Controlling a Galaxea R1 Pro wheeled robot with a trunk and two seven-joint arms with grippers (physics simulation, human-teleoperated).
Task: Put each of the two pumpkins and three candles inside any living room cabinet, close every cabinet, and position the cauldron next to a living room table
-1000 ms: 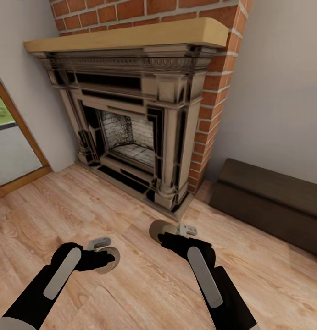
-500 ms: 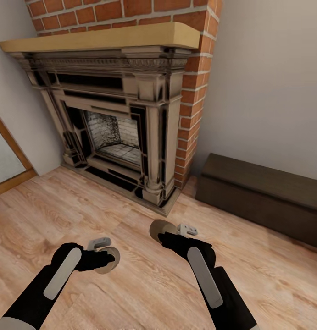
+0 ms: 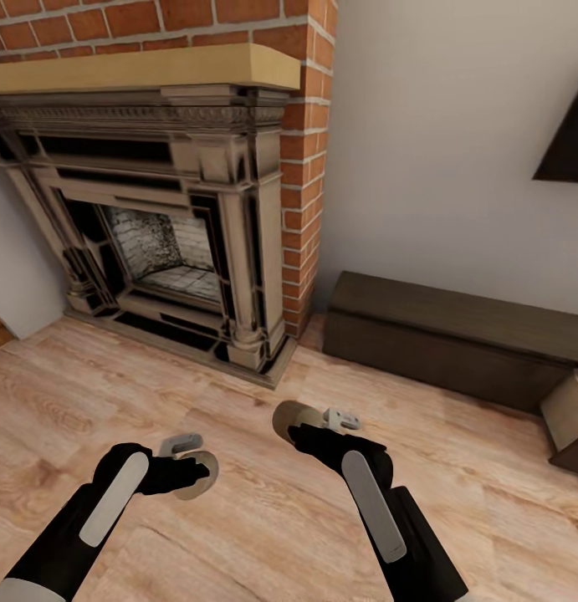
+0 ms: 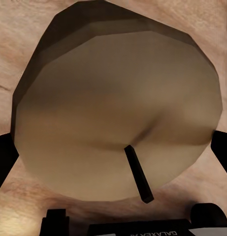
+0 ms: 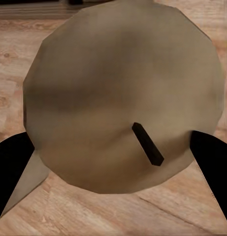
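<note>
Low over the plank floor, two candles are held, one in each gripper. The left gripper is clamped on a tan candle, whose round end face and short dark wick are seen close up from the left wrist, with a black finger pressed at each side of the cylinder. The right gripper is likewise closed around a second candle; from the right wrist its face and wick are seen, with dark fingers against both flanks. In the head view both arms are stretched forward, the right candle held a little farther ahead than the left one, and the two are well apart.

Ahead on the left a fireplace is seen, framed by a dark carved surround, topped by a pale wood mantel and backed by red brick. Just right of the brick column, the cabinet lies long and low against the pale wall, its dark-brown front shut except for a drawer pulled out toward the right. The pale side of the open drawer is seen at the right edge.
</note>
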